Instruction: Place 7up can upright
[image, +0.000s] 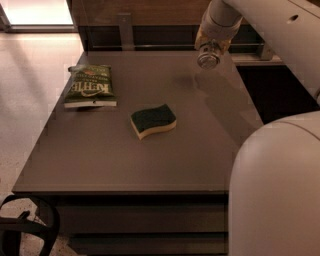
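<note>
- The gripper (211, 49) is at the top right of the view, over the far right part of the worktop (125, 165), at the end of the white arm (265, 20) that comes in from the right.
- The gripper is closed around the can (208, 59); yellowish fingers (201, 38) show on either side of the can's body.
- The can is in the gripper's hold, near the worktop's back edge. It is lifted clear of the surface.
- One round, silvery end of the can faces down and toward the camera. The rest of the body runs up and away into the gripper, so the long axis is steep but tilted, not plumb.
- The can's label is largely hidden by the gripper.
- A faint shadow (186, 80) lies on the worktop just left of the can and below it.
- A green and yellow sponge (153, 120) lies flat near the worktop's middle, well apart from the can.
- A green snack bag (90, 87) lies flat at the far left, its left side at the worktop's edge.
</note>
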